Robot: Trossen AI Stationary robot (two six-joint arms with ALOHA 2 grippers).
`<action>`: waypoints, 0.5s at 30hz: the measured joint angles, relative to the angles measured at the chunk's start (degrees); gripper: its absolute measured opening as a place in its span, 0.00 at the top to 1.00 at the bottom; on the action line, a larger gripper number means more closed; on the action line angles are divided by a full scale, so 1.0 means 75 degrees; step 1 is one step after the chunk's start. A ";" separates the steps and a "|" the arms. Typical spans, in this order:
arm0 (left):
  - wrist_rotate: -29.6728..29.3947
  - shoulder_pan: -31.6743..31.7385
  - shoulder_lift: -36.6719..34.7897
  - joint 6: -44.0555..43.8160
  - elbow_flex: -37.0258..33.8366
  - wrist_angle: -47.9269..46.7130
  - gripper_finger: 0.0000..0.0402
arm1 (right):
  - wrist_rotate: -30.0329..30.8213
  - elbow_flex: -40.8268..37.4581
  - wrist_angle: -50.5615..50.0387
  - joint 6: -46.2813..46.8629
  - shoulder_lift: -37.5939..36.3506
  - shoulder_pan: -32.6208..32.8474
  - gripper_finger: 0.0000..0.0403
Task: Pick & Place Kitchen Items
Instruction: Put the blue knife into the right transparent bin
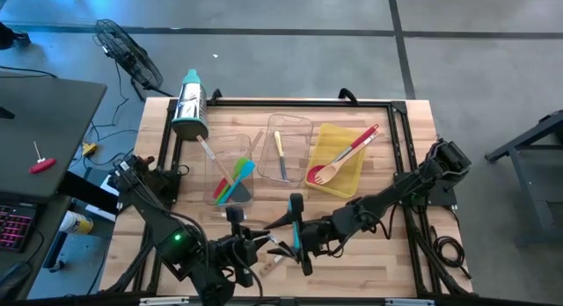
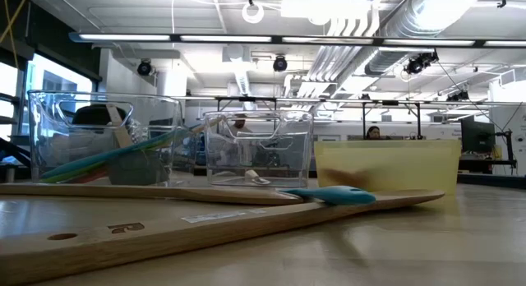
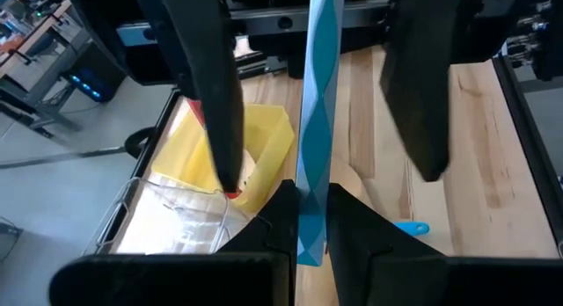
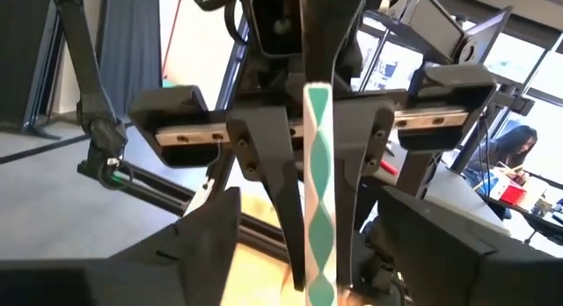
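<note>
At the table's near edge, the left gripper (image 3: 303, 220) stood clamped on an upright teal utensil (image 3: 315, 121). Just right, the right gripper (image 1: 299, 238) gaped around it. Farther off sat the yellow bin (image 1: 339, 156).

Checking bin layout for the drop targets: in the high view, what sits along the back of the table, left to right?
steel cylinder with a teal cap → clear bin holding spatulas → clear bin holding small knives → yellow bin with the red spoon and a wooden fork.
</note>
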 joint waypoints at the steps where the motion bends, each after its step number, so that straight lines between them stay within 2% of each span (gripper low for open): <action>1: 0.0000 0.0000 0.0000 0.0000 0.0000 0.0000 0.92 | 0.0000 0.0000 -0.0031 0.0002 0.0000 0.0000 0.40; 15: 0.0032 0.0000 0.0000 -0.0047 0.0000 0.0004 0.92 | -0.0060 0.0001 -0.0190 -0.0019 0.0000 -0.0099 0.91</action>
